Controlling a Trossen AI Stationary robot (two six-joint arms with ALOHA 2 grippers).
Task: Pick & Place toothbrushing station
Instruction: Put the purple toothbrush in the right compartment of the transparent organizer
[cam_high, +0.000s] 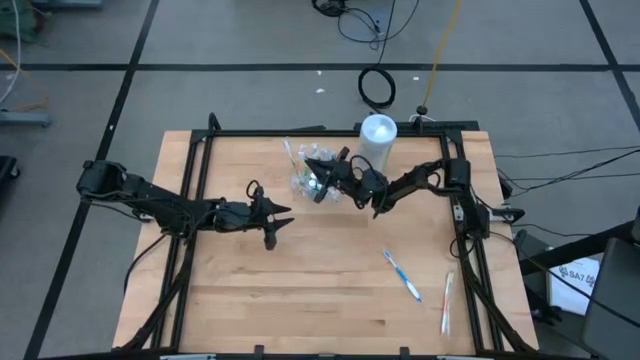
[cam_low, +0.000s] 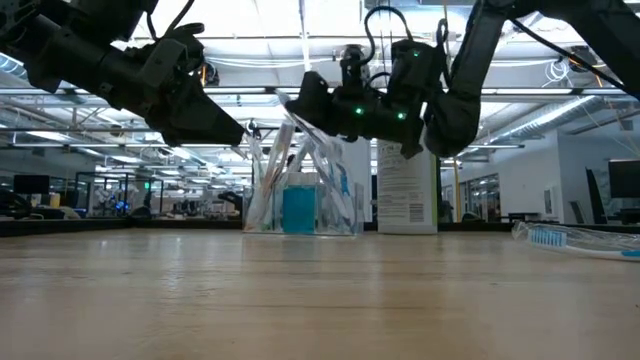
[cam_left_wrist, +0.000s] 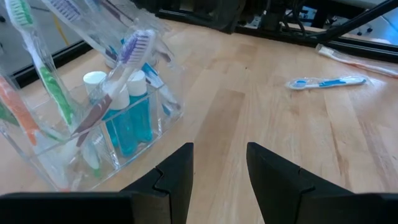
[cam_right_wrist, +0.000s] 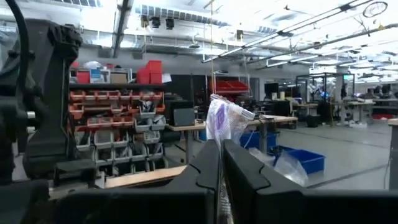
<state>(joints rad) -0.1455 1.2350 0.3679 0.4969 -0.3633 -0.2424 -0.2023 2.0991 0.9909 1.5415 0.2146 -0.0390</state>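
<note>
The toothbrushing station is a clear compartmented holder standing on the table at the far middle. It holds several toothbrushes and small white-capped bottles of blue liquid. It also shows in the high view and the low view. My right gripper is just above the holder, shut on a clear-wrapped toothbrush. My left gripper hovers open and empty on the holder's near-left side, pointing toward it. My right gripper pinches the wrapped toothbrush between its two fingers, and the bristle end sticks out past the fingertips. The fingers come from the table's right, roughly level. The brush's handle slants down among the brushes in the holder. I cannot tell whether it rests there.
A white cylindrical lidded container stands right of the holder at the far edge. A blue-and-white toothbrush and a pale one lie on the near right of the table. Bare wood lies in the near middle and near left.
</note>
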